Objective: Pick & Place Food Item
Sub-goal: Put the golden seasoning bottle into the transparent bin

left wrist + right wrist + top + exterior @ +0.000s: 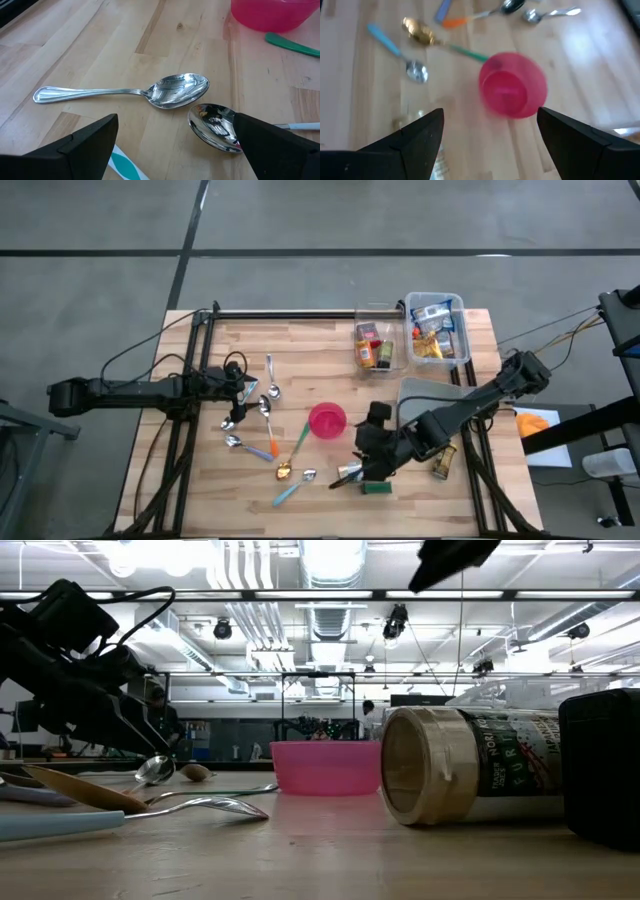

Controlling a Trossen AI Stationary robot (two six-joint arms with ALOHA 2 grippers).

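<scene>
Grey concrete floor (100, 220); exposed ceiling ducts (335, 580), fluorescent lights (150, 552)

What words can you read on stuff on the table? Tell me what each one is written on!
"FUR": white letters on the green label of the jar lying on its side; the letters run sideways and more are cut off.
Smaller white words above them on that label: too blurred to read.
Packets in the clear bins: print too small to read.

Right tool (372, 442) open, angled down; left tool (243, 388) open, low.
</scene>
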